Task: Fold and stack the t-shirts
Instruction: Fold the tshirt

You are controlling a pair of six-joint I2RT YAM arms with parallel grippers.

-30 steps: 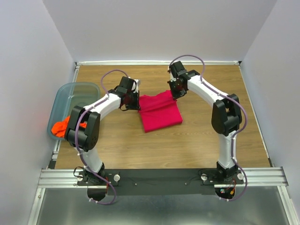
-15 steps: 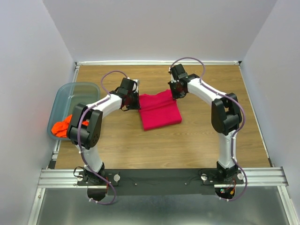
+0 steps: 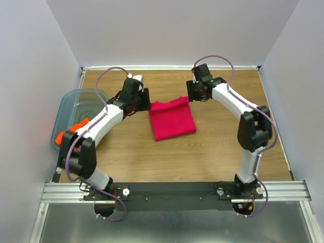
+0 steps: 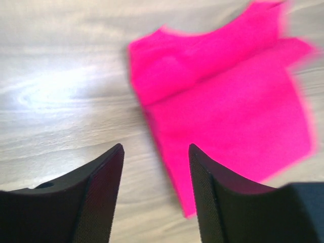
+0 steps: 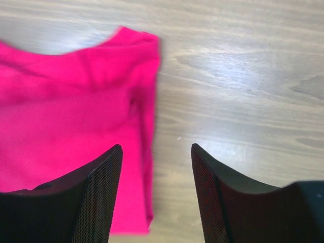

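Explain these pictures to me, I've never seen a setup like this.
Two robot arms are bolted at the near edge of a wooden table. One picture looks down from above. The other two come from a camera on each wrist, with that arm's two black fingers in view. A folded pink shirt lies mid-table. An orange shirt sits crumpled in a plastic bin at the left. The left tool and right tool hover open by the pink shirt's far corners, holding nothing.

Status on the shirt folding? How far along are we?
Done: pink t-shirt lies folded on the table. In hand: nothing; left gripper and right gripper are open near its far edge. Left: orange t-shirt sits crumpled in the bin, unfolded, unstacked.
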